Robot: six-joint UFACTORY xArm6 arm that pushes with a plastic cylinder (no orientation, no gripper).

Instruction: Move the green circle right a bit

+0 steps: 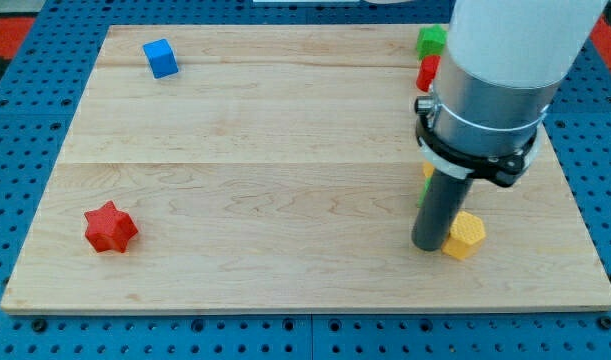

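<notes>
My tip rests on the board at the lower right, touching the left side of a yellow hexagon block. A sliver of green and a sliver of yellow show just left of the rod, mostly hidden behind it; their shapes cannot be made out. A green block sits at the view's top right with a red block right below it, both partly hidden by the arm. A blue cube lies at the top left. A red star lies at the lower left.
The wooden board lies on a blue perforated table. The board's front edge is close to the yellow hexagon.
</notes>
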